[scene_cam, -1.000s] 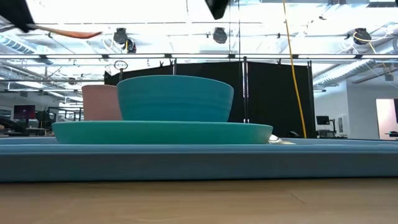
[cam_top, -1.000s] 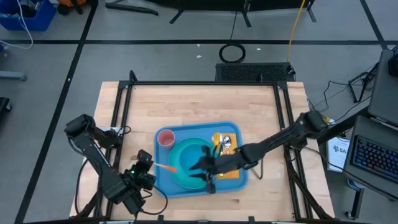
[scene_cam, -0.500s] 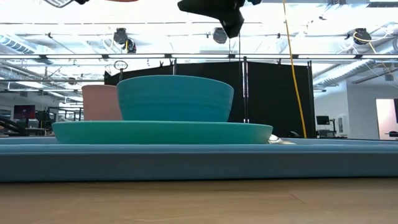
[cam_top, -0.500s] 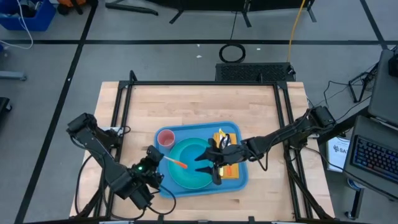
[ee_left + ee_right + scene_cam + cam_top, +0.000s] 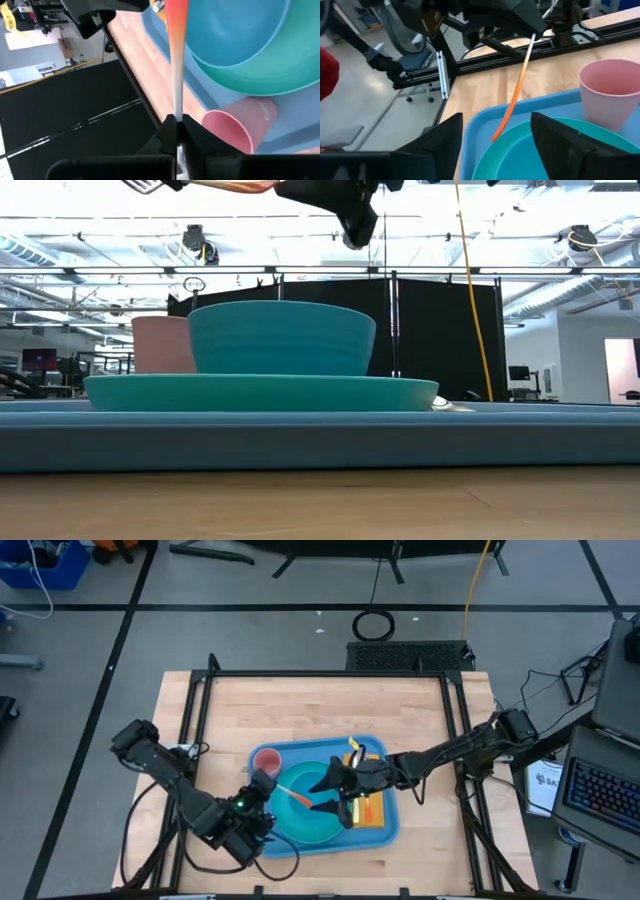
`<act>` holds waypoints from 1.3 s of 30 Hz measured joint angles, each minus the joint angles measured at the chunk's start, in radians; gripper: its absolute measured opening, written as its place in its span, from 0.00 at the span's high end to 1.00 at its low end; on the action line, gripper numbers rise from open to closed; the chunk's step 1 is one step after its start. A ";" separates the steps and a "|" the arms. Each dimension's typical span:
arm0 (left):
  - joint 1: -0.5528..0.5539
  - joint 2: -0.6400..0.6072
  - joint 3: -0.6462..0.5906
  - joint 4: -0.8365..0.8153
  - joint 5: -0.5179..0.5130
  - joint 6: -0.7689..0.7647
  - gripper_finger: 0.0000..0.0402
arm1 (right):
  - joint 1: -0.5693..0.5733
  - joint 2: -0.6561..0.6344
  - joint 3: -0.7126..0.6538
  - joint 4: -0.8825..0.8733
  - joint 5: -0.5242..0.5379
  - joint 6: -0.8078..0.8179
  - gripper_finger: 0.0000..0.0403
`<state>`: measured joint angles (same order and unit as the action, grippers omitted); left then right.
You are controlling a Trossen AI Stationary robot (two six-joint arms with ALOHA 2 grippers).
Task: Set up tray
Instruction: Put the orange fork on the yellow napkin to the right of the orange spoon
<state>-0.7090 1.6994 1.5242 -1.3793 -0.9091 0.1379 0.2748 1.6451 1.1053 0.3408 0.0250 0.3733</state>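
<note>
Left gripper (image 5: 262, 792), clamped on a thin orange-tipped plastic utensil (image 5: 291, 795), points it right toward the open right gripper (image 5: 338, 792), mid-frame over the large blue rectangular plastic tray (image 5: 385, 830).

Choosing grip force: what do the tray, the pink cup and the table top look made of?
Tray: likely moulded plastic, uniform blue with a smooth raised rim and rounded corners. Pink cup: probably plastic too, thin-walled, matte, evenly coloured. Table top: wood, pale planks with visible grain.

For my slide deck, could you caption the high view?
Left tool holds an orange utensil over the bowl on the blue tray; right tool open nearby.
</note>
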 joint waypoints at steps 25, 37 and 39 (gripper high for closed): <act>0.094 0.000 0.000 0.113 0.010 0.176 0.98 | -0.010 0.039 0.000 -0.008 0.002 -0.002 0.48; 0.094 0.000 0.000 0.160 0.019 0.224 0.98 | -0.019 0.039 0.000 -0.016 0.001 0.026 0.67; 0.094 0.000 0.000 0.160 0.019 0.225 0.98 | -0.019 0.039 0.000 -0.017 0.001 0.026 0.74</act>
<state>-0.6147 1.6997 1.5238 -1.2198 -0.8902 0.3634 0.2562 1.6840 1.1057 0.3243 0.0256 0.3992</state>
